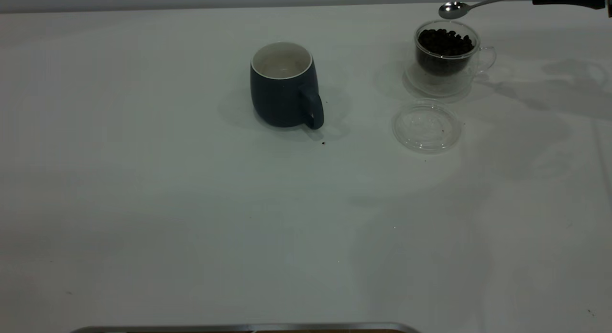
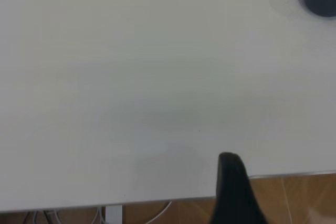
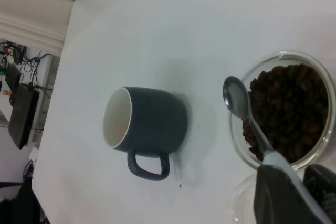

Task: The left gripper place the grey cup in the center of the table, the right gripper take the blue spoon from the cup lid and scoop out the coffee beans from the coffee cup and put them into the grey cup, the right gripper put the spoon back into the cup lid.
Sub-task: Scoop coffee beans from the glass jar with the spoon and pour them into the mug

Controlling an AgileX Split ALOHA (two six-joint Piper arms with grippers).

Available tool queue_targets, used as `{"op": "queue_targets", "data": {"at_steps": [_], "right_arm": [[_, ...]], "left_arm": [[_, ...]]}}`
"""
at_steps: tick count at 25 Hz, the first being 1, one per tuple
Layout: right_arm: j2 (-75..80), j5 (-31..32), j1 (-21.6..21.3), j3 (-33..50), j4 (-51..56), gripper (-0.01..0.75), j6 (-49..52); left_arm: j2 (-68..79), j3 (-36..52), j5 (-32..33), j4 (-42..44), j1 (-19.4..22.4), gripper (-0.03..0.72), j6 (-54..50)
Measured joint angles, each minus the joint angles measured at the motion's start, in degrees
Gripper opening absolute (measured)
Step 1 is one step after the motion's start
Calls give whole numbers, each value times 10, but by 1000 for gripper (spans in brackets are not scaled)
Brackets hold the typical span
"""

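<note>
Blue spoon (image 1: 471, 7) clamped in right tool (image 3: 294, 195), bowl above coffee cup (image 1: 447, 53) rim

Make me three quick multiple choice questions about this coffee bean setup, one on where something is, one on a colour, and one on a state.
1. Where is the blue spoon?
A. in the cup lid
B. held above the coffee cup
C. inside the grey cup

2. What colour is the grey cup inside?
A. white
B. red
C. black

3. What is on the cup lid?
A. a spoon
B. a heap of beans
C. nothing

Answers: 1 B, the right gripper holds it over the coffee cup. 2 A, its inner wall is white. 3 C, it lies bare.
</note>
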Motion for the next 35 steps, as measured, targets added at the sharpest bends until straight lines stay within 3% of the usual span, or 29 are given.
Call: {"op": "queue_targets", "data": {"at_steps": [13,22,35], "right_arm": [[32,-65,12,-1,-9,99,23],[54,-66,39,-4,-6,99,26],[58,-58,27,-6,-4,99,67]], "left_arm": [[0,0,0,0,0,544,0],[0,0,0,0,0,544,0],[0,0,0,0,0,544,0]]}}
